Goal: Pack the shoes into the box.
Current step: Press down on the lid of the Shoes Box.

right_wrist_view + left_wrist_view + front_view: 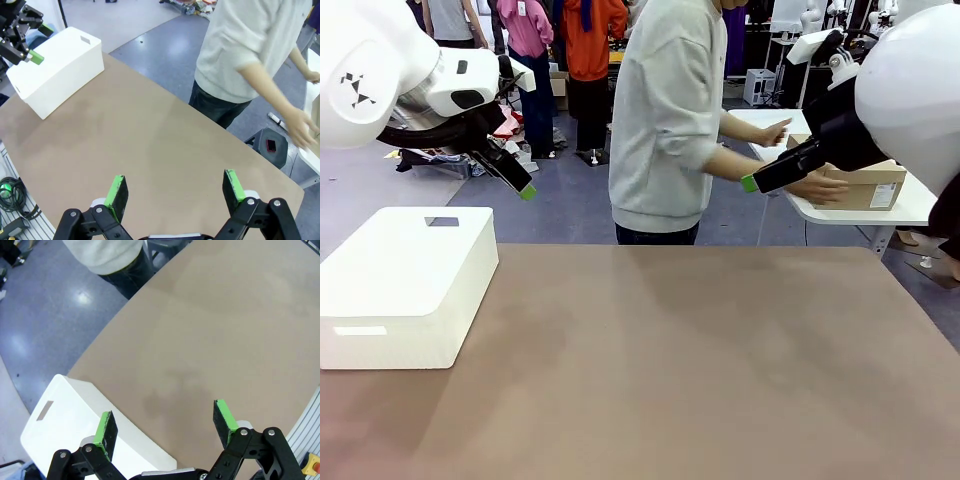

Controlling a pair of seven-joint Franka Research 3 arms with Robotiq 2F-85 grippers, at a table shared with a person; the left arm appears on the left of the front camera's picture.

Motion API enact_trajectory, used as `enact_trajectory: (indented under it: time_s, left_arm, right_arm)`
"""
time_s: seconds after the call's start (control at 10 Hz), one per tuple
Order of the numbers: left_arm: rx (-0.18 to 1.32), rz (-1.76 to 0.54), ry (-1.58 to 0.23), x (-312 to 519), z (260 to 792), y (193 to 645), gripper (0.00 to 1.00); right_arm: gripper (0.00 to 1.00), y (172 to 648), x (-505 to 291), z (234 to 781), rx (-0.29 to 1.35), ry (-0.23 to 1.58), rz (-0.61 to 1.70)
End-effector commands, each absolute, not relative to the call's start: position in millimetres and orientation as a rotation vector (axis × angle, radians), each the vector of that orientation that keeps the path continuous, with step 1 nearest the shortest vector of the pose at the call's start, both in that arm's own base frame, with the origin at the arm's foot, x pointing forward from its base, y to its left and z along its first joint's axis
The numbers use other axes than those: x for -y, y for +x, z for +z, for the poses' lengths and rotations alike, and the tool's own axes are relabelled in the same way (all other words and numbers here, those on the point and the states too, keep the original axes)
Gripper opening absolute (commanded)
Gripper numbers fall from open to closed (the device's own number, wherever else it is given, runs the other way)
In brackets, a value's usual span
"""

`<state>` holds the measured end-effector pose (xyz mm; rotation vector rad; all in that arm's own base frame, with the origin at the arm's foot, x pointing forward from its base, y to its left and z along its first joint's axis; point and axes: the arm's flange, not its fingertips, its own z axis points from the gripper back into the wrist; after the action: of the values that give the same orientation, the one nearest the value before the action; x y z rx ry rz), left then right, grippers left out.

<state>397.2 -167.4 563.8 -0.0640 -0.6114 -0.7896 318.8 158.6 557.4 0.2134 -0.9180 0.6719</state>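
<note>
The shoes are out of view. A tan cardboard box (868, 186) sits on a white side table (920, 205) beyond the far right of the brown table (670, 360). A person in a grey sweatshirt (665, 110) reaches sideways with both hands near that box. My left gripper (525, 190) hangs high over the left side, open and empty (165, 427), above the table's bare top (225, 330). My right gripper (750, 184) is raised at the upper right, open with nothing between its fingers (175, 192).
A white rounded plastic box (405, 285) with a handle hole stands at the table's left edge, also under the left wrist (65, 425) and far off from the right wrist (57, 67). The person (250, 50) stands at the far edge.
</note>
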Motion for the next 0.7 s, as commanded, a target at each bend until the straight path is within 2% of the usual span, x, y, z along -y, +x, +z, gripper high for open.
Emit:
enact_trajectory:
  time_s: [0.0,0.6]
  left_arm:
    - [0.606,-0.79,-0.063,167.4,564.8,397.5,1.0]
    - [0.606,-0.79,-0.063,167.4,564.8,397.5,1.0]
  right_arm:
    - [1.0,319.0,-157.8,559.4,0.907,0.202,0.673]
    - [1.0,319.0,-157.8,559.4,0.907,0.202,0.673]
